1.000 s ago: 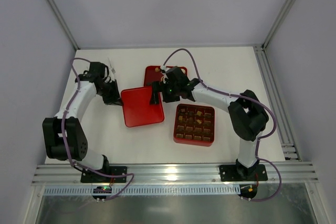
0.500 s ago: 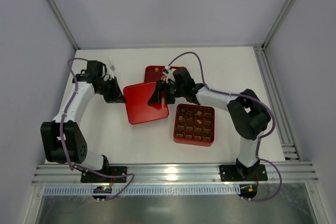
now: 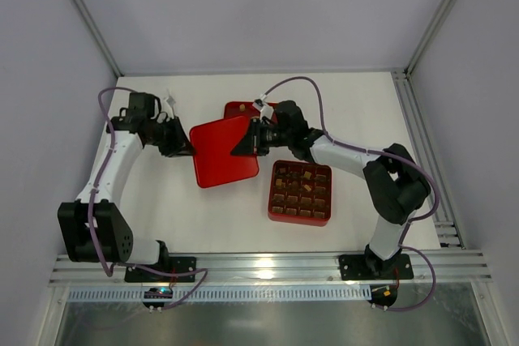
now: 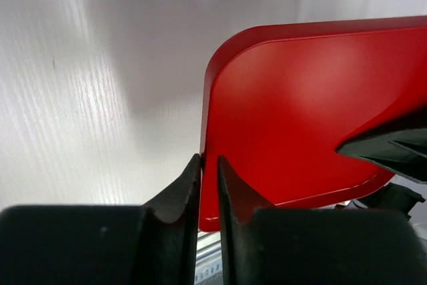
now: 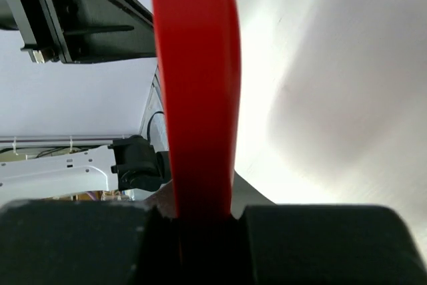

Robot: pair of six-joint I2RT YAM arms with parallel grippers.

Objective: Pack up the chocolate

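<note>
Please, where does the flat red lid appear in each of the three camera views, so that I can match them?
Top external: the red lid is near the centre, up and left of the red gridded box.
Left wrist: the red lid fills the right half, its flat face showing.
Right wrist: the red lid is seen edge-on, as a vertical red band at the centre.
Shared landmark: the white table.

left arm point(image 3: 113, 166) and right arm point(image 3: 339, 151) are the same build tbh; white link shells with chunky black joint housings; a purple-grey cable point(image 3: 292, 79) loops off each one; flat black base plates point(image 3: 152, 269) at the bottom; jaws are matte black and wedge-shaped up close, tapering to thin tips
</note>
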